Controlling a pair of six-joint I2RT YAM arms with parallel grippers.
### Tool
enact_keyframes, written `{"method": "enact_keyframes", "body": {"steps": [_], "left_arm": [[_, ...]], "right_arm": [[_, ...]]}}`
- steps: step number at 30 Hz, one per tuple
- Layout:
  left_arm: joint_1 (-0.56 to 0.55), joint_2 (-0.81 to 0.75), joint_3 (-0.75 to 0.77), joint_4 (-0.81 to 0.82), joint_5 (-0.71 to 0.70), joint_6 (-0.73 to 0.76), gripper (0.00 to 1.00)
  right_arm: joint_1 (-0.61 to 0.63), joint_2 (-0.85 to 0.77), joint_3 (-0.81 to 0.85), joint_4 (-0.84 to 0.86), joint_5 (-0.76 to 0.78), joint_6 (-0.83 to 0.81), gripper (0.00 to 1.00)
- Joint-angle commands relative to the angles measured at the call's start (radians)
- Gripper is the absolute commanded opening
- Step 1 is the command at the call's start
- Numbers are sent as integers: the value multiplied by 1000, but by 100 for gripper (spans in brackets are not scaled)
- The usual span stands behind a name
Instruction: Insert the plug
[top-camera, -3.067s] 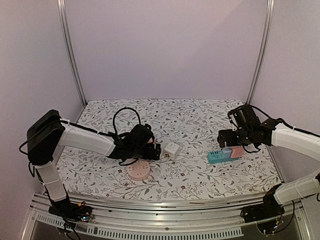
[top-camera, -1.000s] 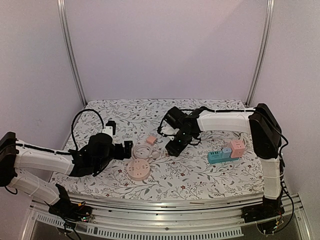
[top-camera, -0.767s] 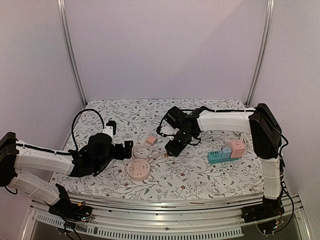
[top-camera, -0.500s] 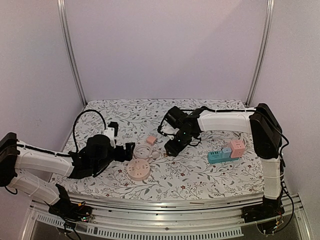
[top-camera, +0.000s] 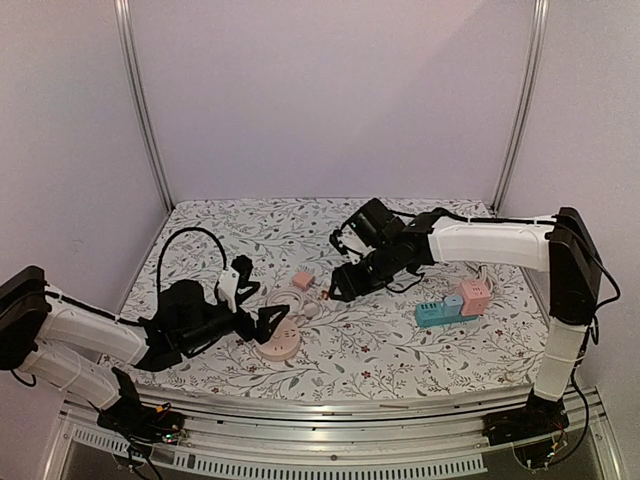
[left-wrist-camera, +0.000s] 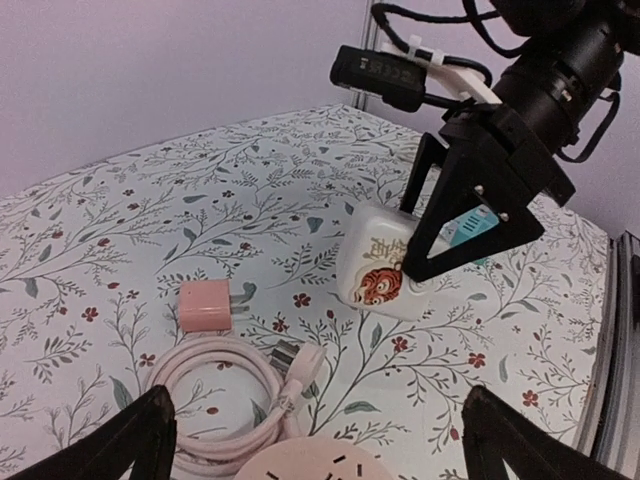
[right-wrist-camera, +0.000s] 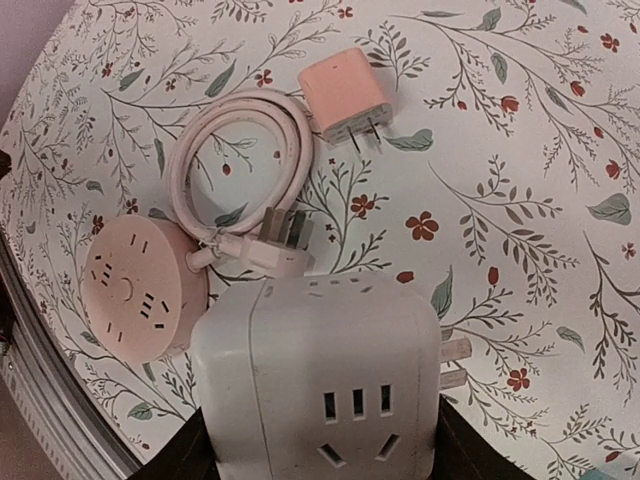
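Note:
The plug is a white cube adapter (right-wrist-camera: 320, 370) with a tiger picture on one face (left-wrist-camera: 385, 265) and two prongs (right-wrist-camera: 455, 362) pointing sideways. My right gripper (right-wrist-camera: 320, 445) is shut on it, holding it just above the cloth (top-camera: 337, 286) near mid-table. A pink round socket (top-camera: 277, 343) lies in front of it, with its pink cable coiled (right-wrist-camera: 240, 160) alongside. My left gripper (top-camera: 272, 322) hovers over that socket (left-wrist-camera: 315, 465), jaws wide open and empty.
A small pink charger (left-wrist-camera: 205, 305) lies on the flowered cloth behind the coil (top-camera: 302, 279). A blue power strip (top-camera: 440, 314) carrying a pink cube (top-camera: 474, 296) sits at the right. Metal frame posts stand at the back corners.
My left gripper has risen and now hangs over the round socket. The right arm has reached to the left and now grips the white cube near mid-table.

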Motion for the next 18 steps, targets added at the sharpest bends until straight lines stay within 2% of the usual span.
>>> {"method": "enact_keyframes", "body": {"steps": [1, 10, 18], "left_arm": [[-11, 62, 4, 151, 135, 104, 99], [-18, 192, 116, 209, 249, 187, 99], [-37, 245, 254, 72, 228, 311, 99]], "right_arm": [[-3, -93, -79, 146, -79, 128, 0], [28, -201, -151, 211, -114, 175, 0], [46, -216, -159, 210, -108, 177, 0]]}}
